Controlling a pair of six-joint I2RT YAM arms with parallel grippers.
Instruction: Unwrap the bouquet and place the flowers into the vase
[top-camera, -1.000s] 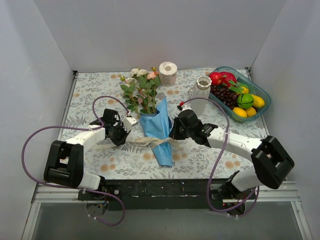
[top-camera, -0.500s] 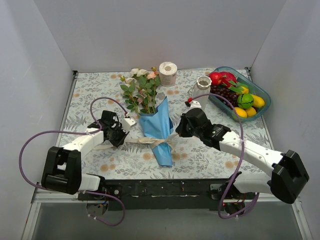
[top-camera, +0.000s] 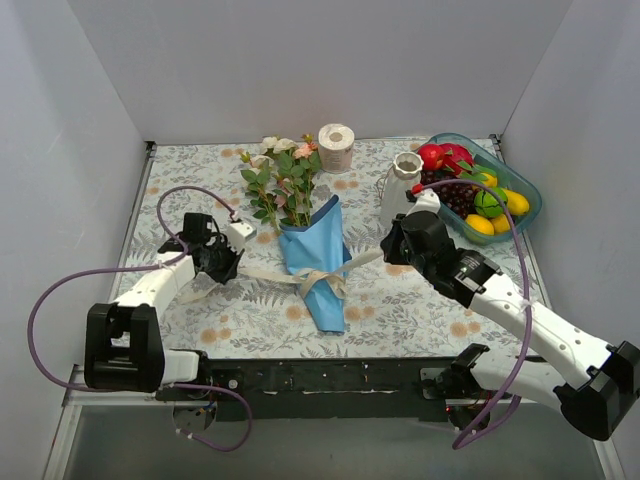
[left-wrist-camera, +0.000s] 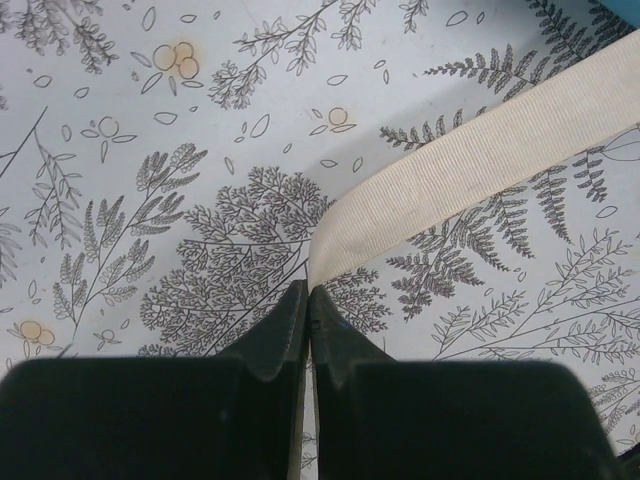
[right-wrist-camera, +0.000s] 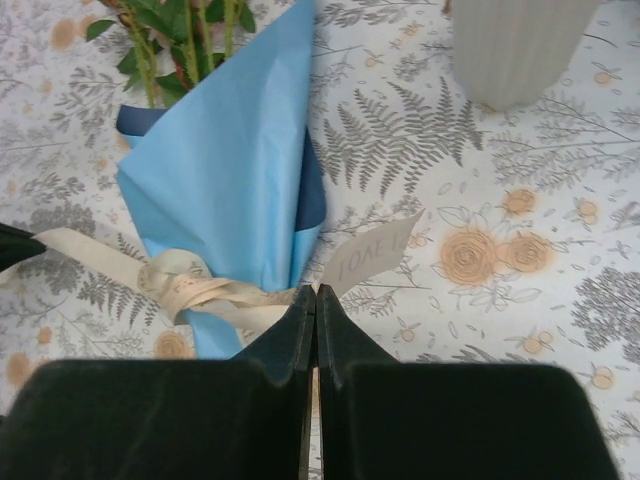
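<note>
At bench (top-camera: 200, 170) centre lies the bouquet (top-camera: 312, 245), blooms to 12 o'clock and wrap tip to 6, with the ribbon (top-camera: 265, 272) knotted across it and not yet undone. Left fingers (left-wrist-camera: 300, 315) pinch one ribbon end at 9 o'clock; right fingers (right-wrist-camera: 306, 315) pinch the other at 3. Judged best: pull outward evenly and low, so the knot slips without dragging the wrap. Open bench runs toward 9 up to the side wall. Toward 3 room is tighter: the vase (top-camera: 400, 190) stands upright just behind the right fingers at 1 o'clock, with the basket (top-camera: 525, 190) beyond at 2. Favour 4 o'clock.
</note>
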